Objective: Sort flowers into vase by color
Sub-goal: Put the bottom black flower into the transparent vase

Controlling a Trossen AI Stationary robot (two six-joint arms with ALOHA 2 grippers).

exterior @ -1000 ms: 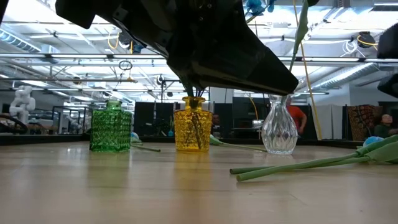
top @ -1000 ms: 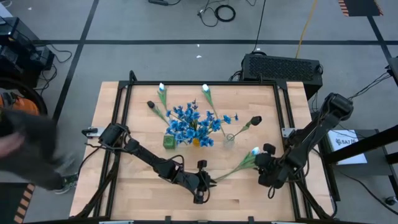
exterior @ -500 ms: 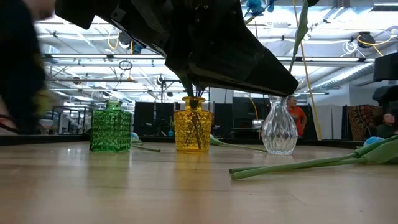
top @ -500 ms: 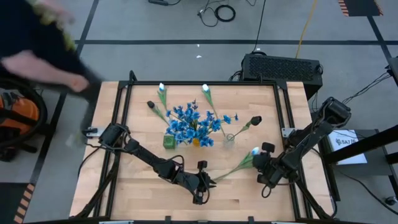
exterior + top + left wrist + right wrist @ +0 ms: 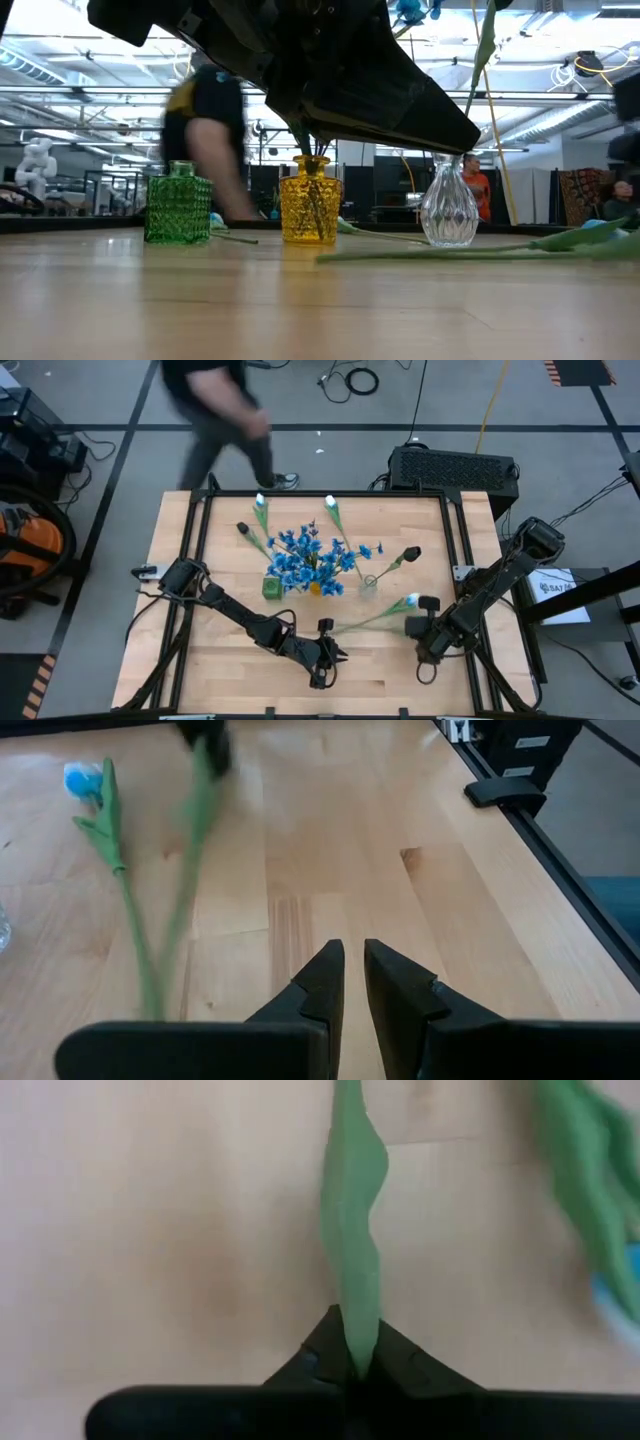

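Three vases stand mid-table: green (image 5: 271, 588), yellow (image 5: 316, 588) and clear (image 5: 368, 582). Bushy blue flowers (image 5: 305, 555) fill the space above them. A dark-budded stem (image 5: 410, 553) leans out of the clear vase. Two pale tulips (image 5: 260, 505) (image 5: 331, 505) and a dark bud (image 5: 241, 528) lie behind. A pale-budded flower (image 5: 375, 617) lies toward the near right, and my right gripper (image 5: 350, 1365) is shut on a second flower beside it. My left gripper (image 5: 352, 970) hovers by the stem's free end, with a narrow gap between its fingers and nothing in it. My right gripper pinches a green strand of the second flower between its two fingers, close to the bud end (image 5: 412, 600). Whether it is leaf or stem I cannot tell. The fingers come from above, pointing steeply down. The strand runs on away from them over the wood.
A black frame rail (image 5: 455, 560) edges the table at its right side. Bare wood (image 5: 230, 670) lies near the front left. A person (image 5: 215, 410) walks on the floor beyond the far edge and shows behind the green vase (image 5: 178, 205) in the low view.
The pale-budded flower has swung about its bud end: the stem's free end has gone toward the table's far edge, while the bud stays by my right gripper. A person has walked from the table's left side round to beyond its far edge.
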